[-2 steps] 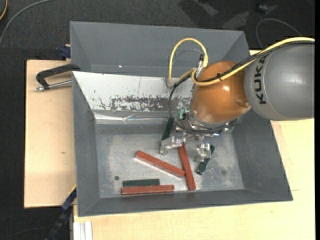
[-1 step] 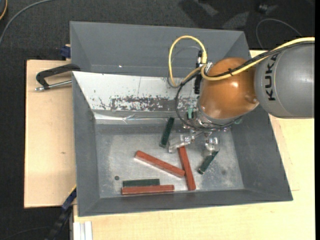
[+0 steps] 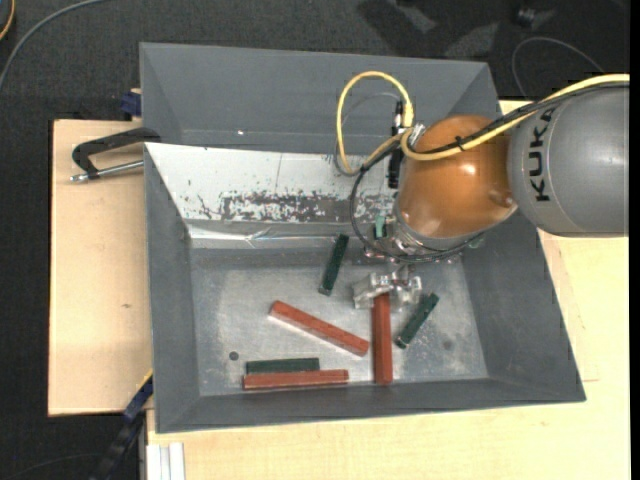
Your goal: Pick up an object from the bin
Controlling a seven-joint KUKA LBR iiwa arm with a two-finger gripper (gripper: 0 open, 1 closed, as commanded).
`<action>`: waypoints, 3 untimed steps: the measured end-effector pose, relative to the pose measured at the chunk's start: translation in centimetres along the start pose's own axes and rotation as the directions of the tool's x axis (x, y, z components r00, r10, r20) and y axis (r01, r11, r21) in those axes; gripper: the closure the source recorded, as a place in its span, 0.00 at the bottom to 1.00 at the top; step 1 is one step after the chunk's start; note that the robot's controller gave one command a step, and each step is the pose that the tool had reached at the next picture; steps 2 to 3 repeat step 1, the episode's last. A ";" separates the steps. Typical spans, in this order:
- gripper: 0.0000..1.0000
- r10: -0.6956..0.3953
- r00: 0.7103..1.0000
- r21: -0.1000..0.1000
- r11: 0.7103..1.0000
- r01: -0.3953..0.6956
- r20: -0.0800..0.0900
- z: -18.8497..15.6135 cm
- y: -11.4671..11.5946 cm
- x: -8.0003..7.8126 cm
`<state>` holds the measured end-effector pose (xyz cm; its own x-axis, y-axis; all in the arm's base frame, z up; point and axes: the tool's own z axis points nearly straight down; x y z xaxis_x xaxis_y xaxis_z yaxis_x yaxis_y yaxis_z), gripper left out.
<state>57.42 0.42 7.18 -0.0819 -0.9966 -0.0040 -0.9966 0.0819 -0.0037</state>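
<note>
My gripper [image 3: 386, 290] hangs low in the right half of the bin, under the orange wrist cover. It is right over the far end of a red stick [image 3: 382, 346] that lies pointing toward the bin's front wall. Just to the gripper's right a short dark green stick [image 3: 417, 320] lies slanted on the floor. Another dark green stick [image 3: 333, 264] lies to its left, near the back slope.
A longer red stick [image 3: 318, 329] lies diagonally mid-floor. At the front left, a green stick [image 3: 282, 366] and a red stick [image 3: 297, 378] lie side by side along the wall. The arm reaches in from the right over the bin's rim.
</note>
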 end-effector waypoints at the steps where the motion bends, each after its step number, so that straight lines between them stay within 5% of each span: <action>1: 1.00 -0.058 0.998 0.009 0.998 0.058 -0.001 -13.7 0.7 0.5; 3: 1.00 -0.058 0.998 0.009 0.998 0.058 -0.001 -13.7 0.7 0.5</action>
